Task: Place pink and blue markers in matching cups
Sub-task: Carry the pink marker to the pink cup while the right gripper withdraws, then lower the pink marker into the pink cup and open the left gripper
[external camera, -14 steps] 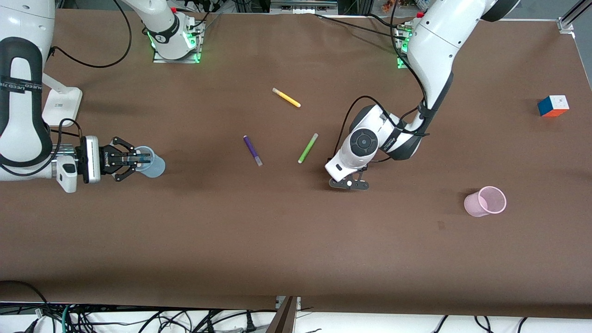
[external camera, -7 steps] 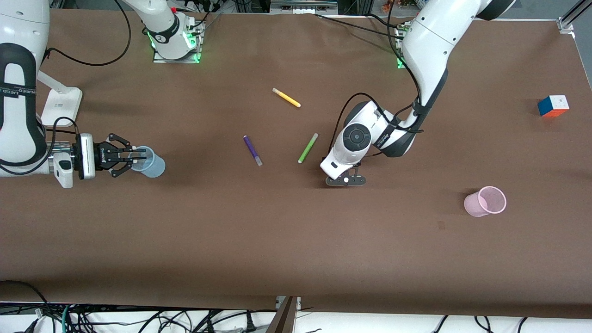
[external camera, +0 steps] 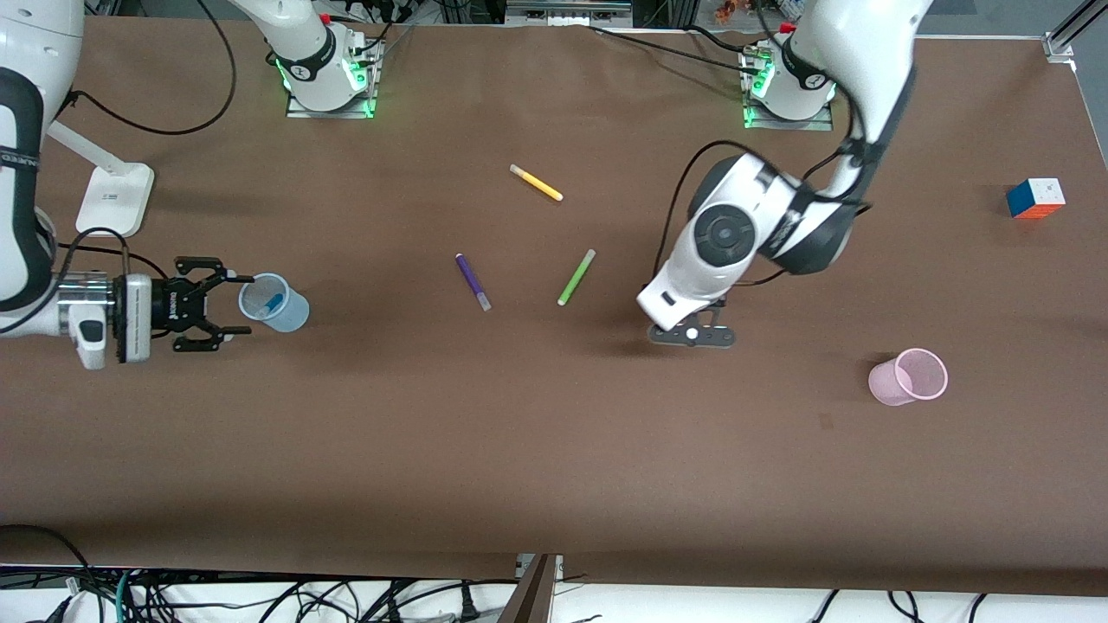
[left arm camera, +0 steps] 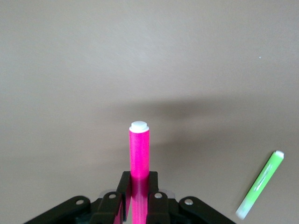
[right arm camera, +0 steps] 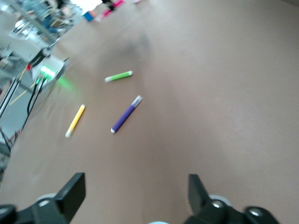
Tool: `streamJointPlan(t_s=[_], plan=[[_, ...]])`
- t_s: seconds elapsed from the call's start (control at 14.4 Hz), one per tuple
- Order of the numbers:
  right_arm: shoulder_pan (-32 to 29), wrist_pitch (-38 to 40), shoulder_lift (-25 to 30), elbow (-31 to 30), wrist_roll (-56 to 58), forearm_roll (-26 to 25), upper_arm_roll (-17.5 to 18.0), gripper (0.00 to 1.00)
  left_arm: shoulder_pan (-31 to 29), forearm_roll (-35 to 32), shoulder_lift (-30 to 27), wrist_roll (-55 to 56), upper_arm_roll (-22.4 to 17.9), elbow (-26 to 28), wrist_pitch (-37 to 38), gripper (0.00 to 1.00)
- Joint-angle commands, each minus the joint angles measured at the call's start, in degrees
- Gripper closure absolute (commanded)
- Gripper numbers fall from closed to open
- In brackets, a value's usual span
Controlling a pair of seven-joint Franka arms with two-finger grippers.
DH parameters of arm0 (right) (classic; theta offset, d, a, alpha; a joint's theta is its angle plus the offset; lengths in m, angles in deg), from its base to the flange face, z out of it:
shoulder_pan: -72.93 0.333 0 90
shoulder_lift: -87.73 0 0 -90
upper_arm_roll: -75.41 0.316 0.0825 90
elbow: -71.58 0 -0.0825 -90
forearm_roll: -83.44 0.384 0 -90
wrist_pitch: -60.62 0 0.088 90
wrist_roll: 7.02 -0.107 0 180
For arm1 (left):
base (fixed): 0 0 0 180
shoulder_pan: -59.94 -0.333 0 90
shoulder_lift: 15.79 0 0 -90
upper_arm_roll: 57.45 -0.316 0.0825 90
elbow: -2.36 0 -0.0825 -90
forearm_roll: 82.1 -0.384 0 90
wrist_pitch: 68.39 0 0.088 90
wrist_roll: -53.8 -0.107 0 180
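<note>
The light blue cup (external camera: pixel 281 305) stands toward the right arm's end of the table with the blue marker (external camera: pixel 274 302) inside it. My right gripper (external camera: pixel 235 304) is open and empty just beside that cup; its fingers also spread wide in the right wrist view (right arm camera: pixel 135 189). My left gripper (external camera: pixel 692 336) is over the middle of the table, shut on the pink marker (left arm camera: pixel 139 154), which points down with its pale cap at the tip. The light pink cup (external camera: pixel 909 377) stands empty toward the left arm's end, apart from the left gripper.
A purple marker (external camera: pixel 473 281), a lime-green marker (external camera: pixel 576 277) and a yellow marker (external camera: pixel 536 183) lie on the mat mid-table. A colour cube (external camera: pixel 1035 197) sits near the left arm's end. A white stand base (external camera: pixel 112 199) is near the right arm.
My right gripper opened and drew back from the blue cup, leaving the blue marker in it. My left gripper moved toward the pink cup with the pink marker.
</note>
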Motion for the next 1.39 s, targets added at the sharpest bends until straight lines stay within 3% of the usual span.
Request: streamJointPlan(t_s=[0.0,0.14,0.42,0.56,0.77,1.11,1.32], plan=[[1.7,1.4,0.3,8.0,-19.5,-7.8,0.3,0.0,-5.8,-0.9,-6.4,-14.3,0.3,1.6,3.6,1.0],[4.1,1.6,0.4,13.9,-35.5,-15.8,0.3,0.0,-10.8,-0.4,-8.7,-28.3,0.3,1.6,4.3,1.0],[8.4,2.7,0.4,17.3,-58.2,-27.2,0.9,0.0,-19.8,-0.2,-9.7,-51.3,0.3,1.5,2.4,1.0],[8.6,2.7,2.7,17.1,-67.1,-35.5,5.2,0.0,-23.7,0.6,-9.2,-62.3,0.3,1.5,-1.9,1.0],[8.2,2.8,9.1,12.0,-82.2,-49.5,12.2,0.0,-30.4,8.2,-6.0,-81.8,0.3,1.5,-8.8,1.0],[1.4,1.6,25.7,-0.9,-86.9,-50.7,18.2,0.0,-37.5,28.2,0.5,-110.9,0.3,1.4,-14.6,1.0],[-3.0,2.0,33.2,-3.0,-86.9,-51.8,19.2,0.0,-40.1,33.9,3.3,-119.7,0.3,1.4,-15.5,1.0]])
